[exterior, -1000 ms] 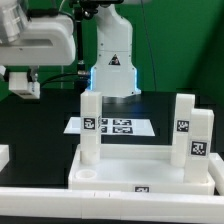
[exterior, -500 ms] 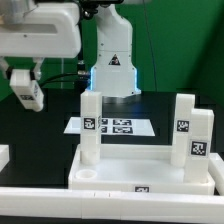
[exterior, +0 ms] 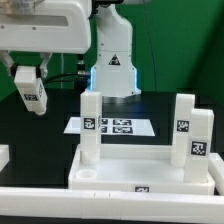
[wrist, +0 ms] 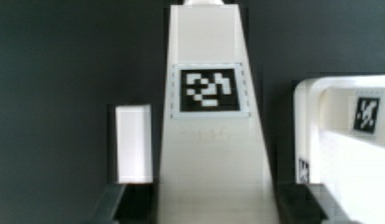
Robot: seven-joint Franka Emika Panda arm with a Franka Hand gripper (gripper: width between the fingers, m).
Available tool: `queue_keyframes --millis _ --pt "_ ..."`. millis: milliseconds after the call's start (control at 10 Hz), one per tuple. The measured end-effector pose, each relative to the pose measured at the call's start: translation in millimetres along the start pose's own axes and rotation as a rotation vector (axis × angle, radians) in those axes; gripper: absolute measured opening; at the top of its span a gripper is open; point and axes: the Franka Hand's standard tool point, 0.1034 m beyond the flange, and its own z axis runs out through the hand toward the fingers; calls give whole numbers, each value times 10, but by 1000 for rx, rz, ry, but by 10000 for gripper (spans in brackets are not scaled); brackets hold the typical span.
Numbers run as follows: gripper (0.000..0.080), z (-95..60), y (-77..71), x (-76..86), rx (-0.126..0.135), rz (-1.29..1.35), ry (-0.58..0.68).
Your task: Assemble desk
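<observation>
marker board (exterior: 112, 126), black table (exterior: 40, 135)

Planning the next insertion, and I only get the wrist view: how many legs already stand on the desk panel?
Observer: Three stand upright on the panel: the left leg, the far right leg and the near right leg.
Operator: Any socket free?
Observer: Yes, the round socket at the near corner on the exterior view's left is empty.
Operator: Where is the gripper?
Observer: The gripper hangs high at the exterior view's left, apart from the panel.
</observation>
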Motion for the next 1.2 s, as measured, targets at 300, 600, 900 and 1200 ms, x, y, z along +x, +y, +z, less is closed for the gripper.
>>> queue_keyframes --millis 300,600,900,1200 --pt "290 -110 -297 254 25 22 195" --pt "290 -147 -270 343 -27 25 356" --pt "290 -189 -379 399 -17 32 360" --pt "290 -346 -633 646 -19 -14 412"
